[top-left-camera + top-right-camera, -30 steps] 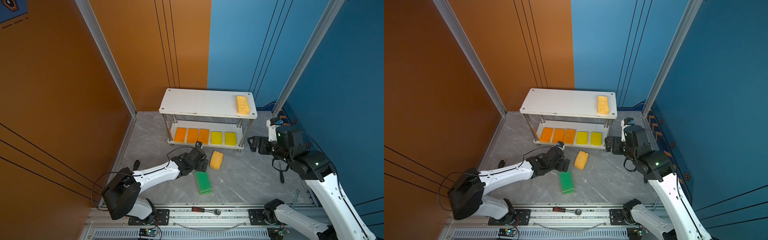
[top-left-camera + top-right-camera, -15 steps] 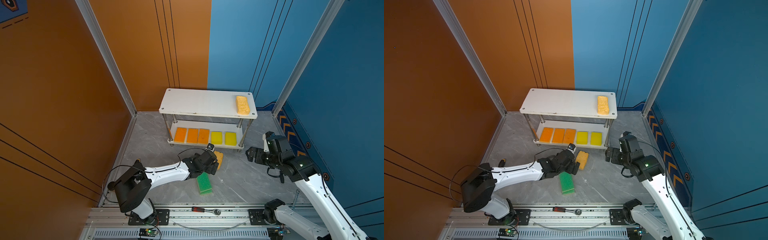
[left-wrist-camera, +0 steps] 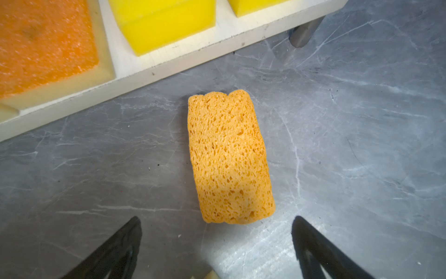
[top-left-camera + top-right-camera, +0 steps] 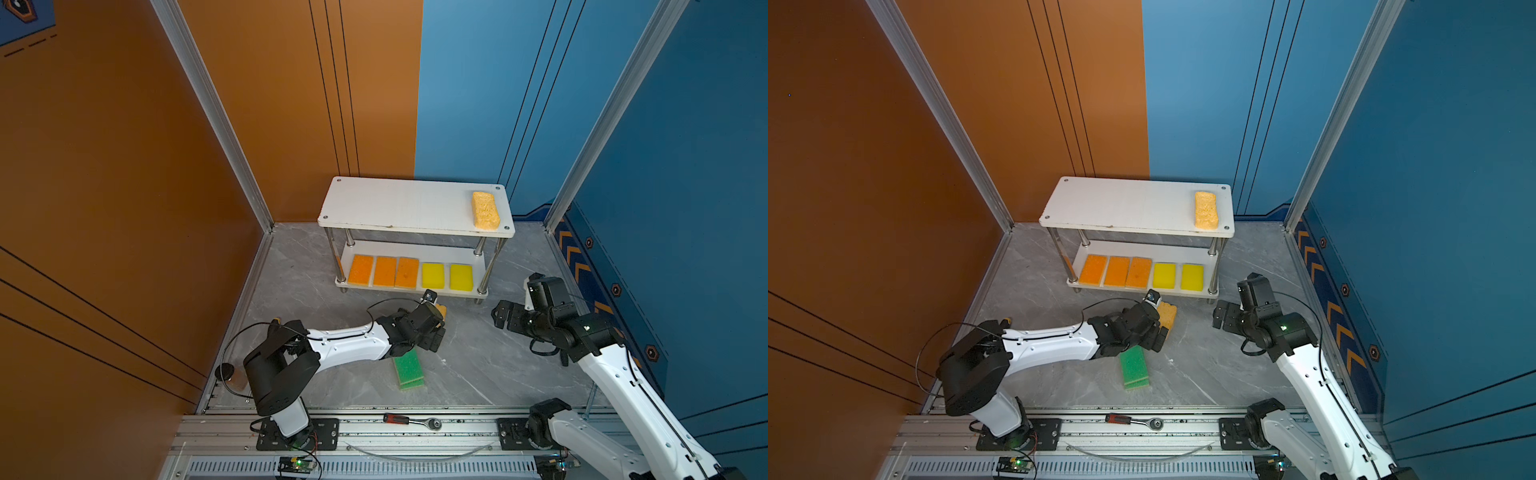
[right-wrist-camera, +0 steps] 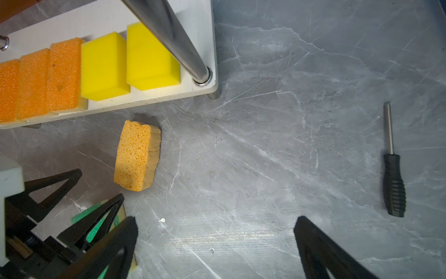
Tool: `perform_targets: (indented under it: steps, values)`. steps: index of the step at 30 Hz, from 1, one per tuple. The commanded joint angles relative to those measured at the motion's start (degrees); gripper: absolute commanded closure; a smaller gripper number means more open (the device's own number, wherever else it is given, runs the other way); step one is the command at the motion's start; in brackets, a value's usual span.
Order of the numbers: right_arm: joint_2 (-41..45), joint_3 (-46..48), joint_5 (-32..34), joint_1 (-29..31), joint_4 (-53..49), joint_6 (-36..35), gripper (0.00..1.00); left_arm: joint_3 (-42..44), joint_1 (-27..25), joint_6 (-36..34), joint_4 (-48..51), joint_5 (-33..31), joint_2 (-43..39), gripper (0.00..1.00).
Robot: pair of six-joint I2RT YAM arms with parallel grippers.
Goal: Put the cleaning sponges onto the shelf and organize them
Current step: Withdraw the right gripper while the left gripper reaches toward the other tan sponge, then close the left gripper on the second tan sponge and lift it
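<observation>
On grey marbled floor, porous yellow-orange sponge (image 3: 229,157) — rounded corners, pitted, flat.

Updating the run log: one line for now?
left gripper: open, near porous sponge | right gripper: open, empty | shelf: partly filled | green sponges: off shelf

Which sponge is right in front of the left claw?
The holey yellow-orange sponge on the grey floor beside the shelf. The open left gripper faces it. Its twin sits up on the top board, far from that gripper.
</observation>
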State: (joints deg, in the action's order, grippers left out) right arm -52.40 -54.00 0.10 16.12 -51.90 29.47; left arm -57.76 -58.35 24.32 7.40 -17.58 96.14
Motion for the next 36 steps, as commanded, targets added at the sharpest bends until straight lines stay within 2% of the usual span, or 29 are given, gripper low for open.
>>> perform_targets:
  steps: [1,21,26,36]
  values:
    - [-0.41,0.90,-1.32,-0.47,1.53,0.50,0.00,-3.43,-1.05,1.17,0.59,1.49,1.70,0.02]
    - [0.37,4.00,-5.20,-1.61,3.95,0.50,0.00,-8.68,-2.26,2.03,5.08,1.33,9.67,0.02]
    - [0.28,4.93,-7.60,-2.26,4.88,0.32,0.00,-9.04,-2.21,2.27,5.32,1.41,10.34,0.02]
    - [1.16,5.39,-8.36,-2.97,4.98,0.41,0.00,-9.65,-1.99,2.40,6.02,1.07,11.33,0.02]
